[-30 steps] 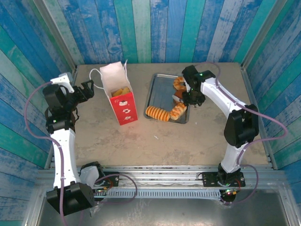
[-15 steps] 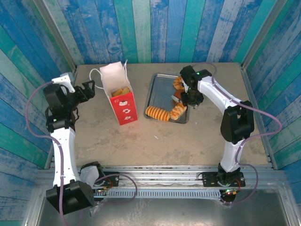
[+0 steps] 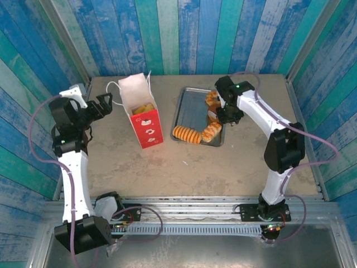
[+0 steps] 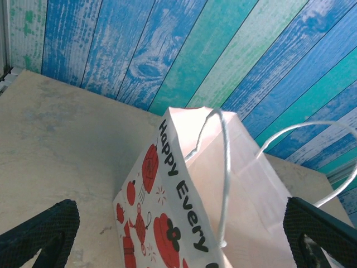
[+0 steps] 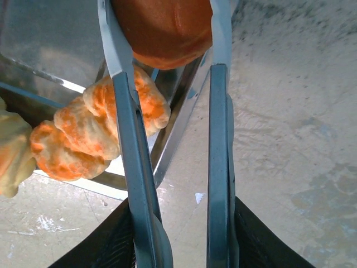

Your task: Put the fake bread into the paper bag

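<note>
The paper bag (image 3: 142, 114) stands upright at the table's back left, white with a red panel, with golden bread (image 3: 144, 108) showing in its open mouth. On the grey tray (image 3: 187, 103) lie a ridged long loaf (image 3: 187, 134), a croissant (image 3: 212, 132) and another pastry (image 3: 211, 99). My right gripper (image 3: 223, 117) is at the tray's right edge. In the right wrist view this right gripper (image 5: 164, 17) is shut on tongs with a round brown bun (image 5: 162, 28) between them, beside the croissant (image 5: 95, 134). My left gripper (image 3: 106, 104) is open just left of the bag, the paper bag (image 4: 184, 212) beyond its fingers (image 4: 44, 229).
Blue and green plank walls close in the table on three sides. The tray's rim (image 5: 173, 134) runs under my right fingers. Bare table lies in front of the bag and tray. The bag's white cord handles (image 4: 223, 167) arch toward my left gripper.
My right gripper's fingers have squeezed the tongs in on the brown bun at the tray's right edge. The left gripper has opened a little wider and stayed beside the bag.
</note>
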Robot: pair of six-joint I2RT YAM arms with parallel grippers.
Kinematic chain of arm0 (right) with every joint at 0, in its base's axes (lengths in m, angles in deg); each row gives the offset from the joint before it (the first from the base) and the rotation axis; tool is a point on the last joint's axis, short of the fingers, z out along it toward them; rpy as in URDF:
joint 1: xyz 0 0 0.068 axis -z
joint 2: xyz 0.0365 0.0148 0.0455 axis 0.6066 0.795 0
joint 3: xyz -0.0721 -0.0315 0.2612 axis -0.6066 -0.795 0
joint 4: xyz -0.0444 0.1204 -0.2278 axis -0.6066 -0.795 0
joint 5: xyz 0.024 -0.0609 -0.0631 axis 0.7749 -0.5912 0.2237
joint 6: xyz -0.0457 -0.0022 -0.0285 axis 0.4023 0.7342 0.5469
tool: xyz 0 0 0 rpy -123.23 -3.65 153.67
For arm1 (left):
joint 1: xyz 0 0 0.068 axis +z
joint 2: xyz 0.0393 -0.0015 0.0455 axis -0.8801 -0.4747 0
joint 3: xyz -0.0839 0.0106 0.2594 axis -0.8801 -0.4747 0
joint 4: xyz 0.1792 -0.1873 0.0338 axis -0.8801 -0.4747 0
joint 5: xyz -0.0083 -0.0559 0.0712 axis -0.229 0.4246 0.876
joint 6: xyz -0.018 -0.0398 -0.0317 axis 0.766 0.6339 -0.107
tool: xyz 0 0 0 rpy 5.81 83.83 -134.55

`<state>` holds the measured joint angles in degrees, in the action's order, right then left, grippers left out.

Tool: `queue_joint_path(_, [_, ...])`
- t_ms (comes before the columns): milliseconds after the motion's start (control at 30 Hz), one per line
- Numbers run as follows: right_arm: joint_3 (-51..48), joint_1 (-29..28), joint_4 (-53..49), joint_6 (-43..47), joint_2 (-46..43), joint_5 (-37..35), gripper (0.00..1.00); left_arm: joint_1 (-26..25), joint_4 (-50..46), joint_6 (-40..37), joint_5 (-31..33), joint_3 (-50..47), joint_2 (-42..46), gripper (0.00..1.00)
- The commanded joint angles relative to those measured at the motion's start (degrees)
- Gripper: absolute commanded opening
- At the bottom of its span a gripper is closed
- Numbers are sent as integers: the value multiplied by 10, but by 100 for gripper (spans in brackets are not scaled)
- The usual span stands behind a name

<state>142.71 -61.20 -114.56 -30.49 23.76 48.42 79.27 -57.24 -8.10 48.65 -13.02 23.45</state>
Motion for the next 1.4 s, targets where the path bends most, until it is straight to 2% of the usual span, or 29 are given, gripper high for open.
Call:
queue_joint_path(0, [-8,-7,26,-7,-76,-25,28,0,-13,23,-19,29,-8,99])
queue_joint_path(267, [-4,-38,91,-16,-191,-29,25,-1,-66,34,-83,64,-41,94])
queue_joint_path(433, [16,-95,146,-13,-249,-42,24,-1,-69,49,-130,44,-46,89])
queue_joint_path(600, [31,-175,215,-12,-281,-34,24,-17,-18,88,-165,-20,-33,76])
queue_joint_path(667, [44,-202,230,-12,-277,-31,23,-28,7,108,-177,-45,-33,73])
queue_joint_path(767, [68,-252,248,-2,-258,-31,23,-39,26,121,-163,-55,-37,71])
queue_joint_path(1100, [169,-357,264,29,-146,-65,22,-44,70,144,-137,-54,-55,48])
queue_joint_path(1367, [237,-376,222,19,-65,-78,22,-44,43,117,-98,-46,-49,15])
